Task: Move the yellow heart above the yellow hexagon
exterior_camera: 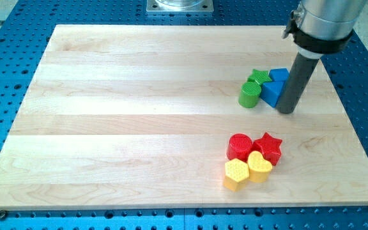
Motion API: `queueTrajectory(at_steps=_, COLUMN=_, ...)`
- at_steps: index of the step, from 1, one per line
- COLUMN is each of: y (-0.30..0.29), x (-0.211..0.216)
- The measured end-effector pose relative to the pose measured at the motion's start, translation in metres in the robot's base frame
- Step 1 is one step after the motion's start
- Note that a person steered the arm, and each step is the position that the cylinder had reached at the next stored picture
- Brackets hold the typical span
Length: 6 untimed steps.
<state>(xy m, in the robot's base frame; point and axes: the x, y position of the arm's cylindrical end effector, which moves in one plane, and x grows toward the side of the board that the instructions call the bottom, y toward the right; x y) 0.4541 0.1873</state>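
Note:
The yellow heart (259,165) lies near the view's bottom right, touching the yellow hexagon (236,174) on its left. A red cylinder (239,146) and a red star (269,147) sit just above them, in one cluster. My tip (287,111) rests on the board at the right side of the blue blocks, well above and to the right of the yellow heart.
A green cylinder (250,94), a green star (258,76), a blue triangular block (272,92) and a blue block (278,75) form a cluster at the upper right. The wooden board (139,115) lies on a blue perforated table (5,96).

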Motion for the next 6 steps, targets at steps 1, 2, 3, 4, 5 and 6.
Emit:
queueTrajectory(at_steps=1, y=0.007, x=0.027)
queueTrajectory(at_steps=2, y=0.011, x=0.064)
queueTrajectory(at_steps=3, y=-0.016, x=0.131)
queueTrajectory(at_steps=4, y=-0.043, x=0.136)
queueTrajectory(at_steps=5, y=-0.082, x=0.136)
queueTrajectory(at_steps=6, y=-0.100, x=0.121)
